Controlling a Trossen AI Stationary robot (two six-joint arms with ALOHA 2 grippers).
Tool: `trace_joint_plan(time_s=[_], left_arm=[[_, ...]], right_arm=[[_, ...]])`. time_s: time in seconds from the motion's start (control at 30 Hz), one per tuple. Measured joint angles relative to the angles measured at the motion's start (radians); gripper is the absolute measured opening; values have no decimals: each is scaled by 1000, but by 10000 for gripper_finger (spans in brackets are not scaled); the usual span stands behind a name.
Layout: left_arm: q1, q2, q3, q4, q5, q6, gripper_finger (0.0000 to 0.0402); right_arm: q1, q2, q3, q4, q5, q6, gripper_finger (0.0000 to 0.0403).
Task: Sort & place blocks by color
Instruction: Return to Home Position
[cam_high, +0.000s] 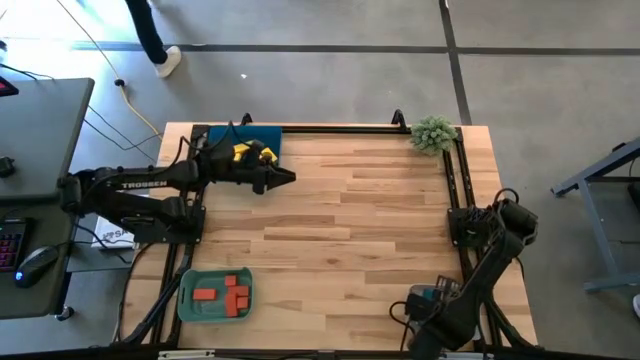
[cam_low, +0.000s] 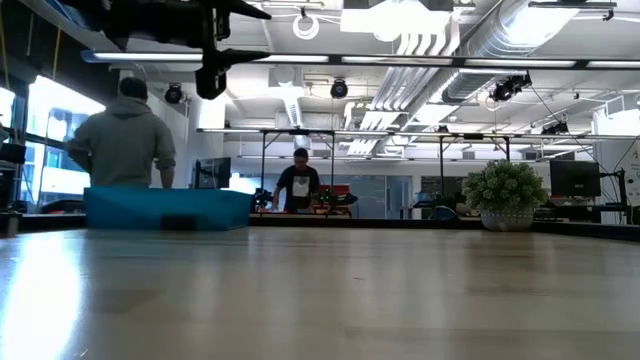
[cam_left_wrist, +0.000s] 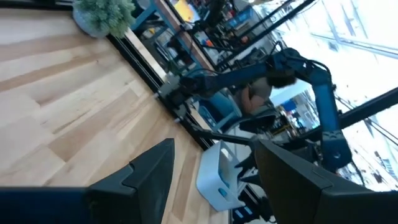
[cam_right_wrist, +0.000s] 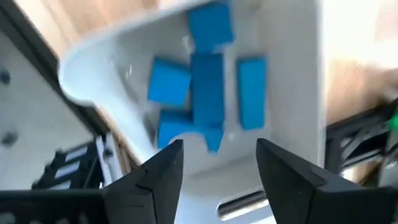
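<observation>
Now, blue blocks (cam_right_wrist: 205, 87) in white tray (cam_right_wrist: 93, 62) under right gripper (cam_right_wrist: 217, 146), jaws spread, orange blocks (cam_high: 222, 293) in green tray (cam_high: 185, 296), yellow blocks (cam_high: 242, 152) in blue tray (cam_high: 270, 140) beside left gripper (cam_high: 285, 178), jaws spread, left arm (cam_high: 140, 184) lettered TROSSEN, stretched level, right arm (cam_high: 490, 260) folded.

A small potted plant (cam_high: 434, 133) is set at the far right corner of the wooden bench (cam_high: 340, 220), a blue tray (cam_high: 272, 140) at its far left corner, a green tray (cam_high: 188, 297) at its near left corner, and two people (cam_low: 125, 140) are seen in the room beyond.
</observation>
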Motion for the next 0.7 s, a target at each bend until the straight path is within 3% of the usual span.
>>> trace_joint_plan(time_s=[0.17, 0.4, 0.7], left_arm=[[-45, -33, 0, 0, -64, 6, 213], [-77, -144, 0, -59, -123, 46, 211], [-78, -357, 77, -476, -221, 191, 184]], right_arm=[[-51, -49, 49, -27, 143, -24, 188], [-199, -153, 64, 79, 289, -217, 188], [-442, -210, 63, 402, 316, -630, 188]])
